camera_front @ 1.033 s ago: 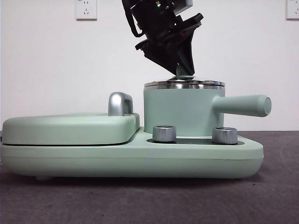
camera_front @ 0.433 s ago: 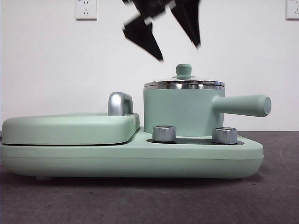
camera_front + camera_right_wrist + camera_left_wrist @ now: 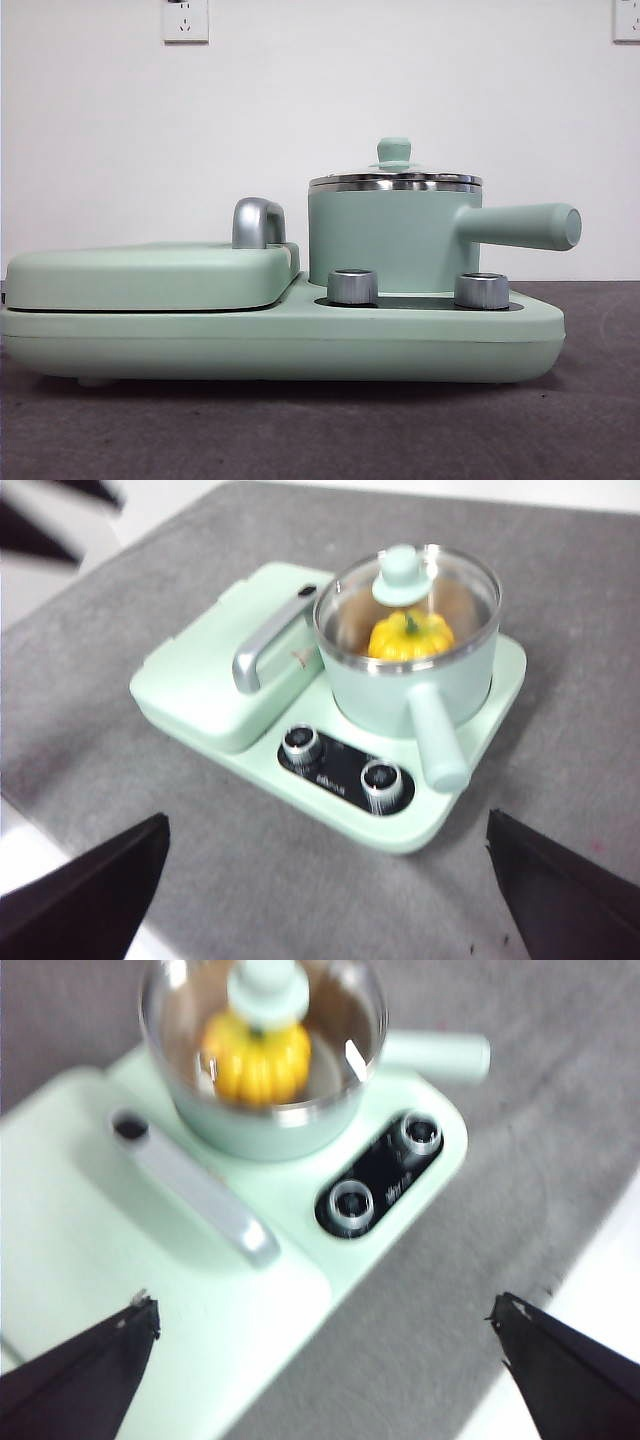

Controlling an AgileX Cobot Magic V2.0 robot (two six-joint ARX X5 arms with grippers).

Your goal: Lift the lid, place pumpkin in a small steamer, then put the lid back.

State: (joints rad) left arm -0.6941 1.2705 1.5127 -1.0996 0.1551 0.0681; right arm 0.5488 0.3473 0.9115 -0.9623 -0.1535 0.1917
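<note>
We see the lid seated flat on the steamer, its steel rim level with the pot's rim and its knob upright at the centre. Through the glass both wrist views show the pumpkin sitting inside the pot, stem up. By our reading, all three parts of the task are done as things lie now, and what is left is only to get clear without disturbing anything.

The steamer sits on its base, handle pointing out to one side, two dials in front of it and the griddle cover with its metal grip beside it.

The left gripper hangs well above the appliance with its jaws spread wide, holding nothing. The right gripper is likewise high and off to the side, jaws wide apart and empty. Neither shows in the front view.

To finish well, we would keep both arms high and move them away over bare table, not across the knob or the handle, since a brush against either could tip the lid off its seat. We would also check that the lid's rim sits evenly all round; from the front it looks level, though the far edge is hidden from us.
</note>
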